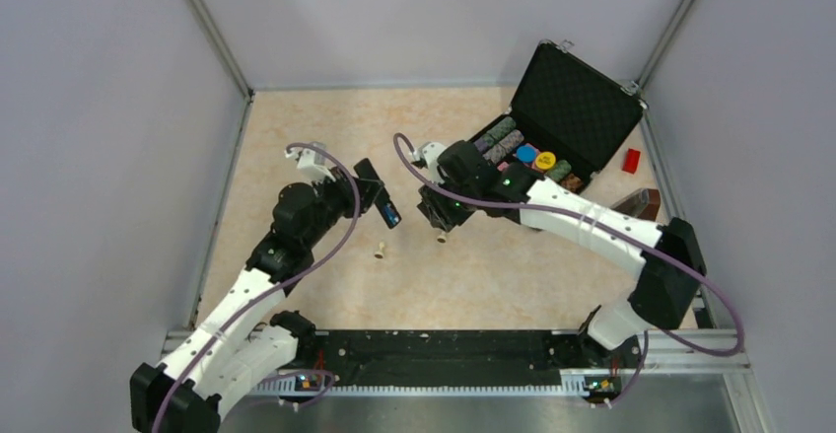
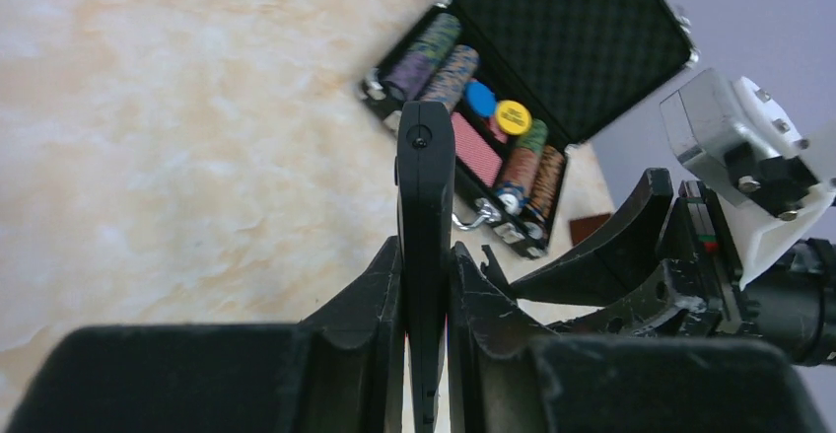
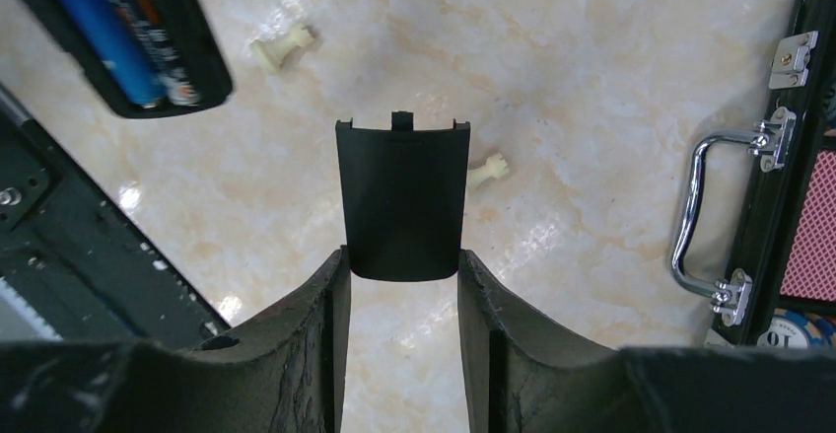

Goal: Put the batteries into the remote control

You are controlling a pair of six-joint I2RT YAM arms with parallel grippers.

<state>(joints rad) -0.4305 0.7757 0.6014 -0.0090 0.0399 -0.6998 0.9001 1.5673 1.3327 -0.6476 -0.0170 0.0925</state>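
From above, the left tool (image 1: 373, 192) holds the remote control (image 1: 384, 206) over the tabletop (image 1: 493, 275), the batteries (image 1: 392, 218) showing blue in it; its wrist view shows it clamped on the remote's sides; the right wrist view shows the right tool (image 3: 402, 275) pinching the back cover (image 3: 402, 196).
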